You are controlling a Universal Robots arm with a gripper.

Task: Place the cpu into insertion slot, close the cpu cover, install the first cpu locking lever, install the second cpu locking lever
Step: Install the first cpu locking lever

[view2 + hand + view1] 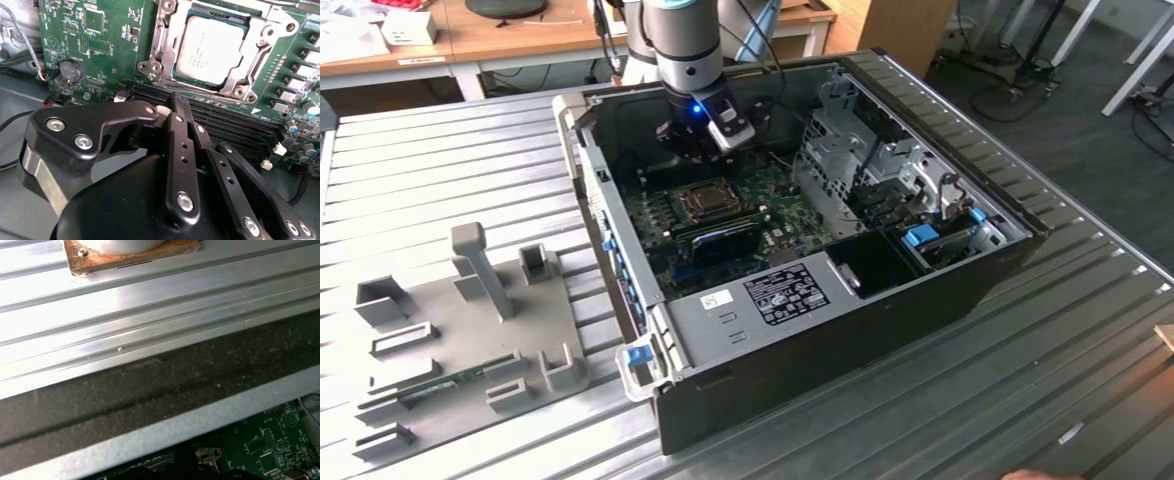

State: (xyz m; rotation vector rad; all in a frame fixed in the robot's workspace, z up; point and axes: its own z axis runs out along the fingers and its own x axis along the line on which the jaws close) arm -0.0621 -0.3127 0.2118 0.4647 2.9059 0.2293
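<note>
Exterior view: I see the gripper (pixel 698 137) hanging inside the open computer case (pixel 987 270), just beyond the insertion slot (pixel 702 200) on the green circuit board (pixel 720 235).

Second wrist view: the cpu (pixel 212 46) lies flat in the insertion slot (pixel 165 55); the cpu cover (pixel 272 15) seems lowered around it, though I can't be sure. The gripper (pixel 175 107) sits over the black memory slots (pixel 235 125), jaws together on nothing.

First wrist view: ribbed metal tabletop (pixel 150 315), case wall (pixel 150 390), board corner (pixel 265 450).
</note>
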